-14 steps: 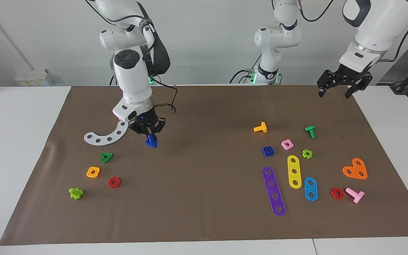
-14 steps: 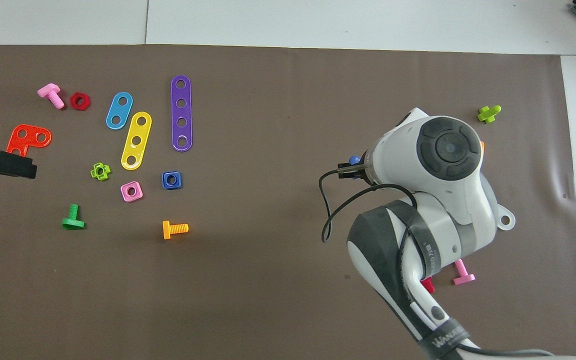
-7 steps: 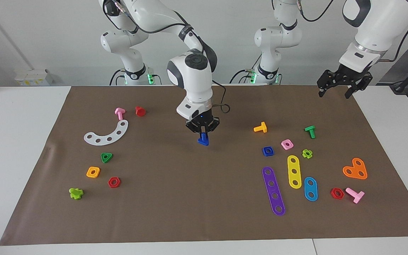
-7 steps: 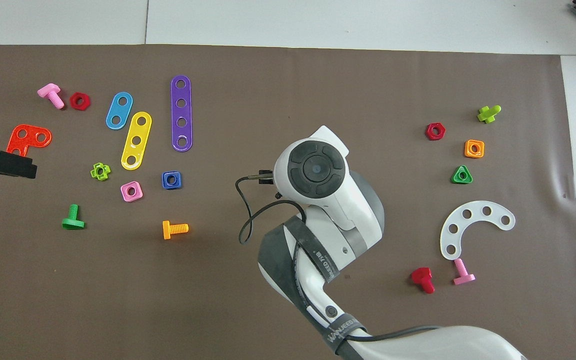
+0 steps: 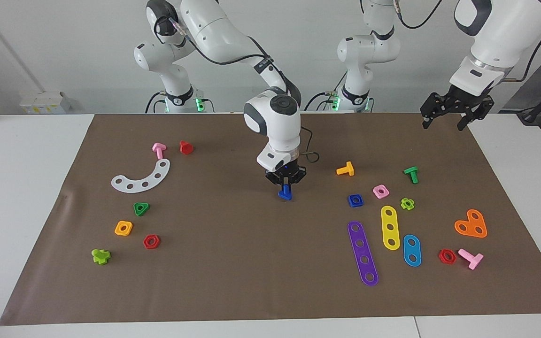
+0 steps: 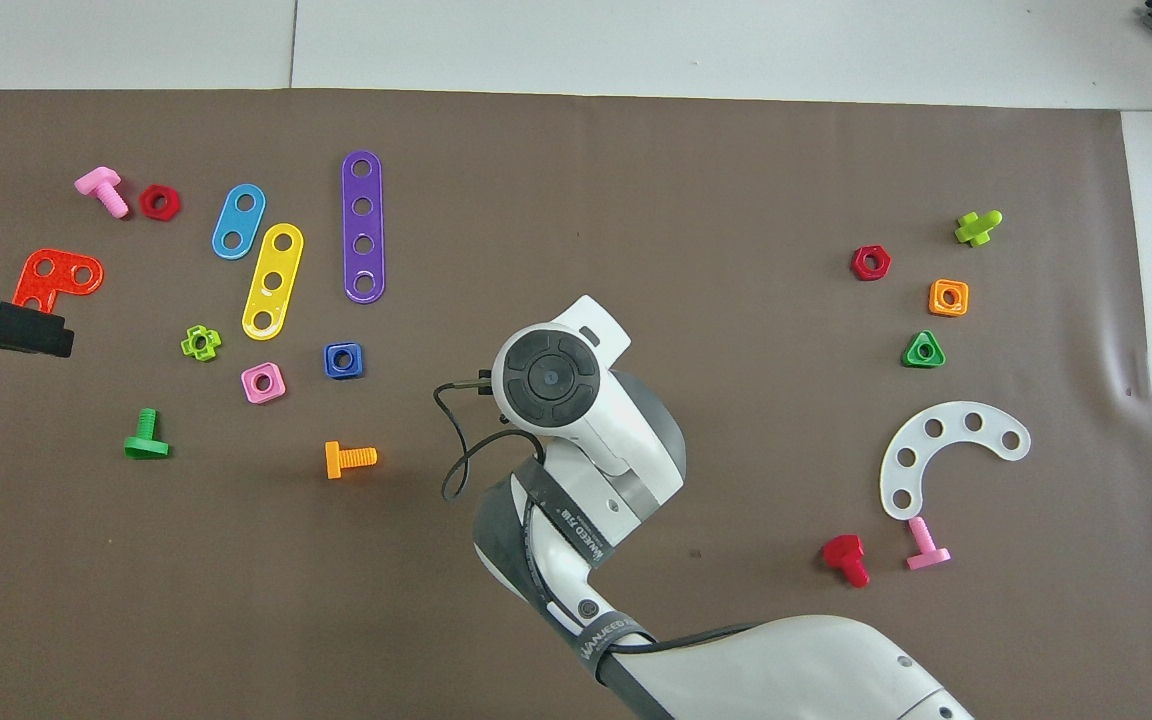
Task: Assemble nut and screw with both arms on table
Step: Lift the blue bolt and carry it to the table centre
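My right gripper (image 5: 286,185) is shut on the blue screw (image 5: 285,193), head down, just above the middle of the brown mat (image 5: 251,263). In the overhead view the right arm's wrist (image 6: 548,375) hides both. The blue square nut (image 5: 355,200) lies flat on the mat toward the left arm's end, beside a pink square nut (image 5: 381,191); it also shows in the overhead view (image 6: 343,360). My left gripper (image 5: 444,123) hangs open and empty high over the mat's edge at the left arm's end; in the overhead view it (image 6: 1,328) is by the orange angled plate (image 6: 54,280).
Purple (image 5: 362,252), yellow (image 5: 390,227) and blue (image 5: 412,250) strips, orange (image 5: 345,169) and green (image 5: 411,174) bolts lie around the nut. A white curved plate (image 5: 141,177), green triangular nut (image 5: 141,208), orange nut (image 5: 123,228) and red nut (image 5: 151,241) lie toward the right arm's end.
My right gripper has carried the blue screw from beside the white curved plate to the middle of the mat, toward the blue nut. The left arm has not moved.
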{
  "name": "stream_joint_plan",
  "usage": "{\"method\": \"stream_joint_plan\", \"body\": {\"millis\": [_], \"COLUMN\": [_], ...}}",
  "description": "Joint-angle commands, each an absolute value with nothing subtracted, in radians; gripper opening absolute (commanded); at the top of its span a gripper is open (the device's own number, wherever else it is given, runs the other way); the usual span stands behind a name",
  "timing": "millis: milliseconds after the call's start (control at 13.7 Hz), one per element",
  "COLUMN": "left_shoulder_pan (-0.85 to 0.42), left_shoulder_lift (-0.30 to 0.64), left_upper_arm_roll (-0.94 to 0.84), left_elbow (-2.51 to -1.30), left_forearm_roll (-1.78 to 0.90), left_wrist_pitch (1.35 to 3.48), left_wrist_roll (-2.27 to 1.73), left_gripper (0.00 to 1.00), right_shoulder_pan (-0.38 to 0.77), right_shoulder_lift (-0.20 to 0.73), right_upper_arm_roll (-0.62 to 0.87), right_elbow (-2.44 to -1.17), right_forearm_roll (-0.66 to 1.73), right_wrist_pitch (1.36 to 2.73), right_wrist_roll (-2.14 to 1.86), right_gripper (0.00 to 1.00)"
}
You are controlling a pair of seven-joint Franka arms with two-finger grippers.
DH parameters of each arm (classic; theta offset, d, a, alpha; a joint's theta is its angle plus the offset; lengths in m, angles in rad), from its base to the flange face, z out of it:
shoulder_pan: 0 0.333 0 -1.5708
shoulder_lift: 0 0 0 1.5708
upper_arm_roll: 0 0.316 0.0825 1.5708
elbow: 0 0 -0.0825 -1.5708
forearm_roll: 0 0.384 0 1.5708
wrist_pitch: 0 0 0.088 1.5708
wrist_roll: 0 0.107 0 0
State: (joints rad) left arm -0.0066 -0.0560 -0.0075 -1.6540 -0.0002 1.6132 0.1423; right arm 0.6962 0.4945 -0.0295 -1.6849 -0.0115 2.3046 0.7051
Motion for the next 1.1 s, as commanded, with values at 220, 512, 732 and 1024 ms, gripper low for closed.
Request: {"method": "stream_joint_plan", "body": {"millis": [220,512,732,1024], "left_shoulder_pan": [0.005,0.005,-0.011,-0.014], "left_shoulder_lift": [-0.086,-0.086,-0.086,-0.087], "left_upper_arm_roll": [-0.012,-0.012,-0.014,-0.015], "left_elbow": [-1.683,-1.683,-1.683,-1.706], "left_forearm_roll": [-0.005,-0.005,-0.005,-0.005], "left_wrist_pitch": [1.609,1.609,1.617,1.658], "left_wrist_roll": [0.147,0.147,0.147,0.141], "left_gripper": [1.00,1.00,1.00,1.00], "right_shoulder_pan": [0.687,0.687,0.687,0.658], "right_shoulder_lift": [0.488,0.479,0.454,0.332], "right_upper_arm_roll": [-0.031,-0.031,-0.035,-0.043], "right_elbow": [-1.747,-1.781,-1.763,-1.763], "right_forearm_roll": [-0.058,-0.074,-0.074,-0.069], "right_wrist_pitch": [2.384,2.387,2.370,2.287], "right_wrist_roll": [0.724,0.724,0.732,0.733], "right_gripper": [0.00,0.00,1.00,1.00]}}
